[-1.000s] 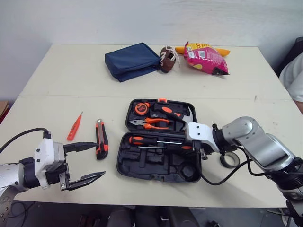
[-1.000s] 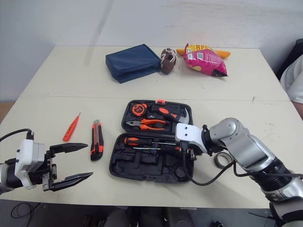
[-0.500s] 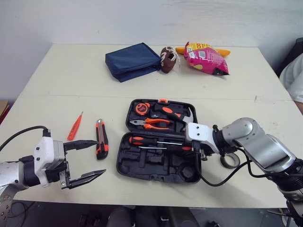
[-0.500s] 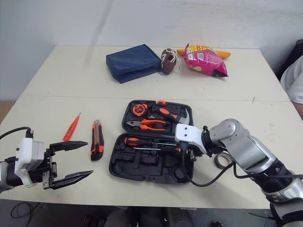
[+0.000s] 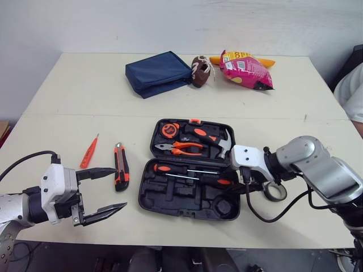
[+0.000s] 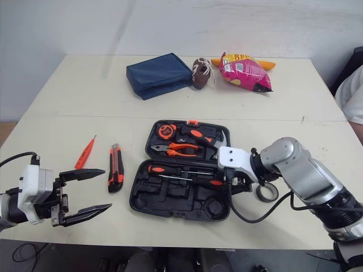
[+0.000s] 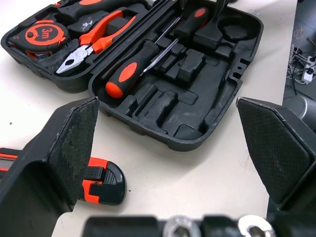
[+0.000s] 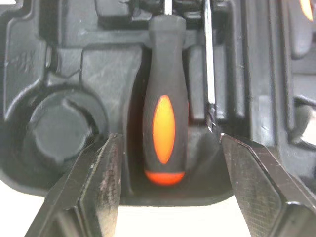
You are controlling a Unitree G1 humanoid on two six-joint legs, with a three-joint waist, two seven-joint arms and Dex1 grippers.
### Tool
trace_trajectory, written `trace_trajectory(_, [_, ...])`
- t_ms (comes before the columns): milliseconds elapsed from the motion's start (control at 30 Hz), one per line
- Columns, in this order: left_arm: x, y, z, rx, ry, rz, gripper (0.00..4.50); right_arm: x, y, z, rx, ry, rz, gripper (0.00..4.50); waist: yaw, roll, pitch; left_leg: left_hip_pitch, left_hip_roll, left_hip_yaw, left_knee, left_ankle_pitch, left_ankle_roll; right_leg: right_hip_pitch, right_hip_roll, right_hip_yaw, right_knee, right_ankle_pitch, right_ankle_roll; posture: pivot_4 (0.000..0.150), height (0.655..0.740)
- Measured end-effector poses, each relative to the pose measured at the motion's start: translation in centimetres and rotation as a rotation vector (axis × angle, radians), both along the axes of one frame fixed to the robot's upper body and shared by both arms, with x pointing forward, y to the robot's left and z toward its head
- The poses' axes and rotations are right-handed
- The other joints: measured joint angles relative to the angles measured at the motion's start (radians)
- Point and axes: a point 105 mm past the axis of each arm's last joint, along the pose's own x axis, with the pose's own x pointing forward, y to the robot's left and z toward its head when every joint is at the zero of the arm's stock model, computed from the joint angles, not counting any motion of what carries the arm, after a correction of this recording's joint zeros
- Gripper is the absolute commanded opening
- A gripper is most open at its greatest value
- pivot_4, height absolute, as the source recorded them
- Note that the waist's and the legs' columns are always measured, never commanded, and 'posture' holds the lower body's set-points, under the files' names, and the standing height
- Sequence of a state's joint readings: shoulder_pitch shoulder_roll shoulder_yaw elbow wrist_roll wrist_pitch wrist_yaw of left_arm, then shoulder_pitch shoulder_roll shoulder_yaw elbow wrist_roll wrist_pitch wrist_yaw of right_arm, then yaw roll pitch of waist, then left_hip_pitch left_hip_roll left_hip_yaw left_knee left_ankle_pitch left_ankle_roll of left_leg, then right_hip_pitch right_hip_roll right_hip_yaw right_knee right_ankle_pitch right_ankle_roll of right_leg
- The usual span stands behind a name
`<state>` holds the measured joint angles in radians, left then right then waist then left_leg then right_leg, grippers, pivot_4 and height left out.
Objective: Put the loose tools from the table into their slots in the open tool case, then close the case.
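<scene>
The open black tool case (image 5: 176,198) lies mid-table, holding a tape measure, pliers, a hammer and a large screwdriver (image 5: 170,168). A small black-and-orange screwdriver (image 8: 164,128) lies in a slot at the case's right end. My right gripper (image 5: 248,180) is open just off that end, its fingers (image 8: 98,182) on either side of the handle's end without touching it. A roll of tape (image 5: 275,199) lies beside that wrist. An orange-black utility knife (image 5: 121,166) and an orange tester screwdriver (image 5: 89,152) lie left of the case. My left gripper (image 5: 120,188) hangs open near the front edge, short of the knife.
At the back of the table lie a blue pouch (image 5: 157,73), a small brown ball (image 5: 199,70) and a pink snack bag (image 5: 247,69). A person's sleeve (image 5: 351,90) shows at the right edge. Bare table stretches along the far left.
My right gripper has drawn back to the right, off the case's edge, and the small screwdriver stays in its slot. The left arm has not moved.
</scene>
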<state>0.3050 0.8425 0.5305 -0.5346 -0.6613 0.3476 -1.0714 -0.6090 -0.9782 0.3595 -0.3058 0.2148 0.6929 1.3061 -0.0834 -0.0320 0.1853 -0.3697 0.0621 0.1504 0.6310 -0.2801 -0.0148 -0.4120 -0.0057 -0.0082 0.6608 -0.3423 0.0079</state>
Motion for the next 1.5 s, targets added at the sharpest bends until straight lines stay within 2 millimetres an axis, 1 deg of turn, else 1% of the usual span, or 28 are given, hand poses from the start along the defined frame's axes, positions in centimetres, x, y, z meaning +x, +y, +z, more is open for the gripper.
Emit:
trace_trajectory(100, [0.1,0.0,0.0,0.000,-0.003,0.002,4.50,-0.3,0.3,1.2,0.071,-0.003,0.051,3.33,0.000,0.000,0.000,0.000,0.000,0.000,0.000,0.000,0.000,0.000,0.000,0.000,0.000,0.000,0.000,0.150,0.7400])
trace_trajectory(167, [0.1,0.0,0.1,-0.002,-0.006,0.004,4.50,-0.2,1.1,1.9,0.181,-0.018,0.076,3.33,-0.001,-0.001,0.000,0.001,0.000,0.000,0.001,0.000,0.000,0.001,0.000,0.000,0.000,0.000,0.000,0.150,0.7400])
trace_trajectory(200, [0.2,-0.1,0.2,-0.003,-0.011,0.002,4.50,-0.1,1.9,2.2,0.276,-0.030,0.092,2.83,-0.001,-0.002,-0.001,0.001,0.000,0.000,0.000,0.000,0.000,0.001,0.000,0.000,0.000,0.000,0.000,0.150,0.7400])
trace_trajectory(233, [0.3,-0.1,0.2,-0.003,-0.015,0.000,4.50,-0.2,3.0,2.2,0.375,-0.037,0.110,2.57,-0.001,-0.003,-0.001,0.001,0.000,0.000,0.000,0.000,0.000,0.001,0.001,0.000,0.001,0.000,0.000,0.150,0.7400])
trace_trajectory(267, [0.3,-0.2,0.3,-0.004,-0.018,-0.004,4.50,-0.4,3.9,1.9,0.439,-0.027,0.129,2.07,0.000,-0.003,-0.001,0.000,0.000,0.000,0.000,0.000,0.000,0.001,0.001,0.000,0.001,0.000,0.000,0.150,0.7400])
trace_trajectory(333, [0.3,-0.3,0.2,-0.006,-0.015,-0.007,4.50,-0.6,4.9,1.3,0.513,-0.026,0.136,1.05,0.001,-0.002,-0.001,0.000,0.000,-0.001,0.001,0.000,0.000,0.000,0.000,0.000,0.001,0.000,0.000,0.150,0.7400])
trace_trajectory(367, [0.3,-0.3,0.1,-0.007,-0.011,-0.009,4.50,-0.5,5.1,1.2,0.534,-0.037,0.132,0.65,0.001,-0.002,0.000,-0.001,0.000,0.000,0.001,0.000,0.000,0.000,0.000,0.000,0.001,0.000,0.000,0.150,0.7400])
trace_trajectory(400, [0.4,-0.4,0.1,-0.007,-0.010,-0.011,4.50,-0.3,5.4,1.1,0.547,-0.063,0.133,0.04,0.001,-0.002,0.000,0.000,0.000,0.000,0.001,0.000,0.000,0.001,0.000,0.000,0.001,0.000,0.000,0.150,0.7400])
trace_trajectory(467, [0.4,-0.5,0.1,-0.008,-0.011,-0.015,4.50,-0.1,5.6,0.6,0.551,-0.091,0.129,0.04,0.001,-0.003,-0.001,0.000,0.000,0.000,0.001,0.000,0.000,0.001,0.000,0.000,0.001,0.000,0.000,0.150,0.7400])
trace_trajectory(600, [0.7,-0.7,0.4,-0.010,-0.025,-0.024,4.50,0.2,5.9,-2.0,0.516,-0.073,0.113,0.04,0.000,-0.003,-0.001,0.000,0.000,0.000,0.001,0.000,0.000,0.001,0.000,0.000,0.001,0.000,0.000,0.150,0.7400])
trace_trajectory(700, [0.7,-0.7,0.4,-0.008,-0.026,-0.022,4.50,0.5,5.6,-3.1,0.486,-0.085,0.109,0.04,0.000,-0.003,-0.001,0.000,0.000,0.000,0.001,0.000,0.000,0.001,0.000,0.000,0.001,0.000,0.000,0.150,0.7400])
trace_trajectory(867, [0.8,-0.6,0.4,-0.010,-0.021,-0.007,4.50,0.7,5.5,-3.5,0.470,-0.119,0.131,0.04,0.001,-0.004,-0.002,0.002,0.000,0.000,0.001,0.000,0.000,0.003,0.000,0.000,0.001,0.000,0.000,0.150,0.7400])
trace_trajectory(1033, [0.9,-0.6,0.3,-0.010,-0.017,-0.002,4.50,0.9,5.8,-4.1,0.417,-0.137,0.129,0.04,-0.001,-0.013,-0.009,0.006,0.000,0.000,0.000,0.000,0.000,0.005,0.000,0.000,0.002,0.001,-0.001,0.150,0.7400])
trace_trajectory(1167, [0.8,-0.6,0.3,-0.009,-0.013,0.000,4.50,1.1,6.1,-4.4,0.362,-0.108,0.109,0.04,0.001,-0.016,-0.013,0.020,0.000,-0.001,-0.002,-0.004,0.003,0.020,-0.001,-0.002,0.000,0.000,-0.004,0.150,0.7400])
trace_trajectory(1300, [0.8,-0.6,0.1,-0.007,-0.003,0.002,4.50,1.2,6.2,-4.2,0.353,-0.095,0.091,0.04,0.001,-0.019,-0.015,0.019,0.001,-0.002,-0.002,-0.004,0.003,0.020,-0.002,-0.003,0.000,0.000,-0.006,0.150,0.7400])
trace_trajectory(1400, [0.8,-0.6,0.1,-0.006,-0.001,0.005,4.50,1.0,6.2,-4.0,0.403,-0.074,0.093,0.04,0.001,-0.018,-0.015,0.018,0.001,-0.002,-0.002,-0.004,0.003,0.019,-0.002,-0.004,0.000,-0.001,-0.006,0.150,0.7400])
trace_trajectory(1467, [0.9,-0.5,0.2,-0.003,-0.008,0.017,4.50,0.1,6.0,-3.6,0.499,-0.010,0.103,0.04,0.004,-0.016,-0.012,0.016,0.001,-0.003,-0.003,-0.004,0.003,0.017,-0.002,-0.004,0.000,-0.001,-0.006,0.150,0.7400])
trace_trajectory(1500, [1.0,-0.4,0.2,0.000,-0.013,0.025,4.50,-0.2,5.9,-3.2,0.545,0.001,0.116,0.04,0.006,-0.013,-0.011,0.015,0.000,-0.003,-0.003,-0.004,0.003,0.015,-0.002,-0.004,0.000,-0.001,-0.006,0.150,0.7400])
